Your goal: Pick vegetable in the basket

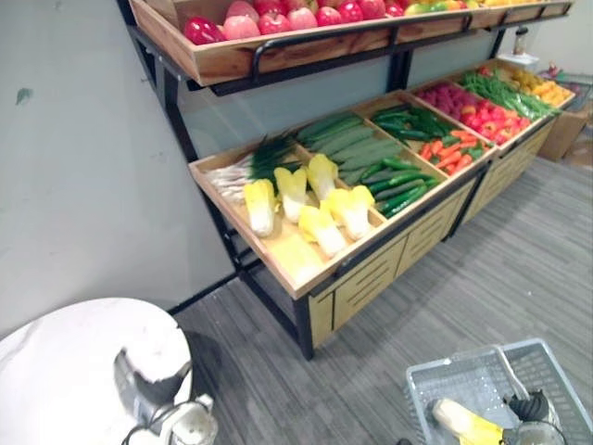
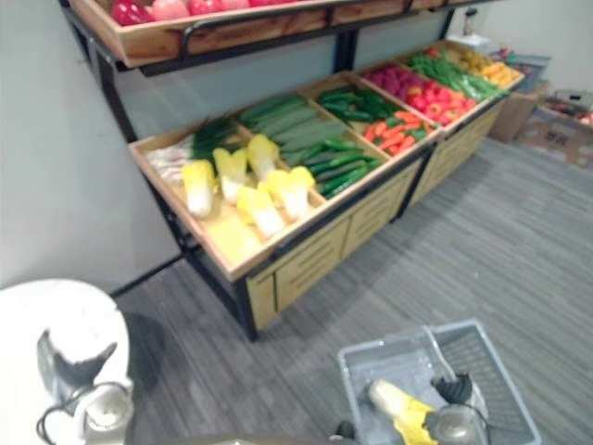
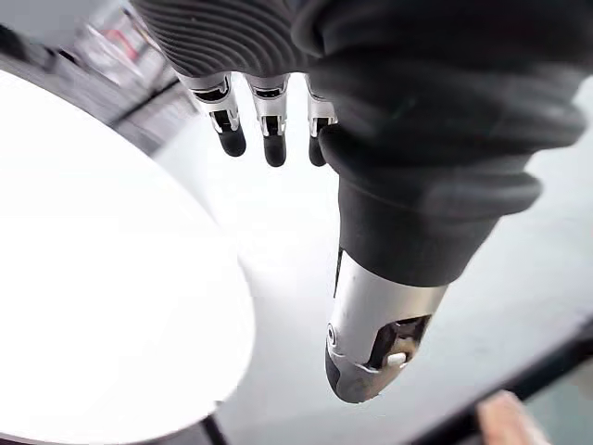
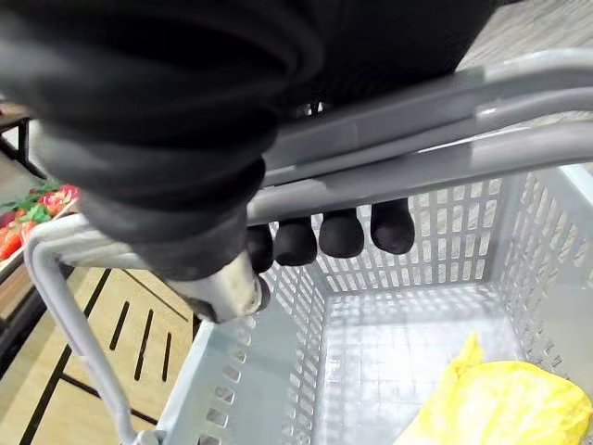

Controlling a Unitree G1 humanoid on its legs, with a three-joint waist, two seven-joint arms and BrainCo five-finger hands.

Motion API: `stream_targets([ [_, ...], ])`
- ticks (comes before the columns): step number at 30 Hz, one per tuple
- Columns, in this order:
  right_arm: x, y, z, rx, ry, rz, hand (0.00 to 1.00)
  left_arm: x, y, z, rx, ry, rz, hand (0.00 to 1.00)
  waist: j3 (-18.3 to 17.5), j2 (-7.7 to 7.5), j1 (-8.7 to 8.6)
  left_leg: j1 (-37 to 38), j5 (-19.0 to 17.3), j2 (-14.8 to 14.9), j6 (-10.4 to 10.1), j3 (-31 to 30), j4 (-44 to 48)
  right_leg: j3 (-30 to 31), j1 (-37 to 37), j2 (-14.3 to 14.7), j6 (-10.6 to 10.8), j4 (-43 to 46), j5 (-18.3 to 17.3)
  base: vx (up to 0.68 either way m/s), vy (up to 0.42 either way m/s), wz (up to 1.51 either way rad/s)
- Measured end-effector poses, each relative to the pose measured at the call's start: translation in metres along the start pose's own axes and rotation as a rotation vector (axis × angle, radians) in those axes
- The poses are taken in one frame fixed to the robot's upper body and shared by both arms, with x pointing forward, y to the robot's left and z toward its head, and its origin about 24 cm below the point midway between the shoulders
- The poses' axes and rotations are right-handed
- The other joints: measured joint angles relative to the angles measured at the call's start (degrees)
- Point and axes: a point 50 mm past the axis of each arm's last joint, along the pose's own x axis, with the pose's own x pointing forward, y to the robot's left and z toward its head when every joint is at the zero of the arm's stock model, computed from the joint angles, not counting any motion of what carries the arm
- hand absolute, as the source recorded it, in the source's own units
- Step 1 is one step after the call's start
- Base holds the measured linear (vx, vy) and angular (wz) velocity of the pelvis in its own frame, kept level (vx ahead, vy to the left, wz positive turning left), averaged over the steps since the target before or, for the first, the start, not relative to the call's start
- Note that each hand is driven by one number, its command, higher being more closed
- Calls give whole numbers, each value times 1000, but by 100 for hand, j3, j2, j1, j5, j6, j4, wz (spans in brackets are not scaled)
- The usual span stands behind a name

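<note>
A grey plastic basket (image 1: 463, 375) hangs low at the right, above the floor. Inside it lies a yellow napa cabbage (image 1: 465, 423), seen close at the basket's bottom (image 4: 505, 403). My right hand (image 1: 531, 408) is shut on the basket's grey handles (image 4: 417, 130), its dark-tipped fingers (image 4: 341, 232) curled under them. More yellow cabbages (image 1: 310, 209) lie in the near left tray of the wooden produce stand (image 1: 371, 269). My left hand (image 1: 146, 378) hovers over a white round table (image 1: 65, 371), its fingers (image 3: 273, 139) straight and holding nothing.
The stand's lower tier also holds leeks (image 1: 255, 167), cucumbers (image 1: 371, 153), carrots (image 1: 449, 153) and red peppers (image 1: 482, 116). An upper shelf carries red apples (image 1: 278, 19). Grey carpet (image 1: 482, 287) lies between the stand and the basket. A cardboard box (image 1: 567, 130) stands far right.
</note>
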Motion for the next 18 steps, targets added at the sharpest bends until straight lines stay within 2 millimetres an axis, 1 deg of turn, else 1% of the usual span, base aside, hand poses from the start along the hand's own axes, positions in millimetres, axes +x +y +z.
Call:
stream_targets([
  [1,-2,-1,-5,2,14,-9,100,-2,-1,-9,2,55,-6,0,10,-13,21,56,-18,-9,1,7,-1,0,56,-9,-2,-2,-6,0,0,0],
  [2,-2,-1,-7,3,18,-13,100,-4,-1,-14,3,86,-9,0,9,-1,25,71,-26,-15,1,5,-2,-4,75,-18,11,-2,-17,0,0,0],
  [3,-2,-2,-8,9,22,-26,100,-6,-2,-25,19,138,-21,0,5,11,22,87,-39,-23,14,7,-3,-9,90,-27,14,-19,-19,0,0,0],
  [4,-2,-2,-9,8,25,-36,100,-11,-5,-36,41,192,-62,0,3,18,21,92,-42,-26,14,15,-3,-9,90,-31,14,-28,-19,0,0,0],
  [5,-2,-2,-9,7,27,-38,100,-14,-7,-42,60,216,-85,0,2,23,18,92,-43,-26,12,17,-3,-8,89,-31,14,-28,-19,-19,-4,-3],
  [7,-1,-3,-10,9,31,-46,100,-28,-12,-68,145,331,-206,0,8,66,18,113,-55,-24,9,41,-3,9,92,-27,25,-30,-29,-8,-12,-4],
  [8,-1,-4,-10,11,32,-50,100,-32,-13,-75,166,362,-239,0,15,70,19,133,-61,-23,8,53,-3,21,102,-25,25,-30,-29,-2,-13,-8],
  [9,0,-5,-12,13,40,-60,100,-40,-14,-86,202,417,-291,0,30,83,17,176,-80,-23,-1,84,-2,53,128,-22,35,-31,-38,2,-11,-9],
  [10,0,-7,-14,14,53,-72,100,-46,-16,-93,227,453,-343,0,46,105,20,205,-94,-23,-10,104,-1,67,146,-22,39,-31,-43,4,-7,-9],
  [11,1,-7,-16,16,61,-76,100,-48,-17,-95,233,465,-374,0,53,96,26,227,-102,-23,-18,124,0,78,153,-22,40,-31,-43,4,-6,-12],
  [12,2,-7,-16,17,69,-81,100,-51,-19,-98,242,474,-430,0,89,137,34,248,-117,-25,-22,171,4,112,148,-22,40,-31,-43,5,-7,-12],
  [13,3,-8,-16,17,70,-87,100,-54,-24,-97,249,465,-491,0,131,78,32,254,-124,-31,-23,181,15,129,145,-27,40,-28,-43,6,-8,-10],
  [14,3,-9,-16,22,72,-92,100,-56,-26,-96,253,455,-523,0,143,107,31,255,-127,-36,-22,187,27,140,141,-30,40,-27,-43,9,-8,-6],
  [15,3,-11,-17,31,77,-99,100,-59,-33,-92,259,431,-600,0,175,117,27,253,-133,-49,-20,204,31,163,121,-42,41,-3,-43,8,-5,-6],
  [16,4,-12,-17,30,78,-102,100,-61,-37,-90,257,417,-642,0,197,111,24,252,-135,-58,-20,215,31,178,106,-51,43,0,-42,5,-2,-15],
  [17,5,-15,-18,47,87,-116,100,-67,-46,-85,270,368,-739,0,229,155,23,242,-147,-88,-11,268,32,232,32,-80,49,35,-38,8,2,-17],
  [18,6,-17,-17,55,92,-124,100,-67,-49,-82,274,346,-770,0,257,175,22,245,-155,-98,-6,316,33,270,-37,-102,80,127,-69,6,14,-31],
])
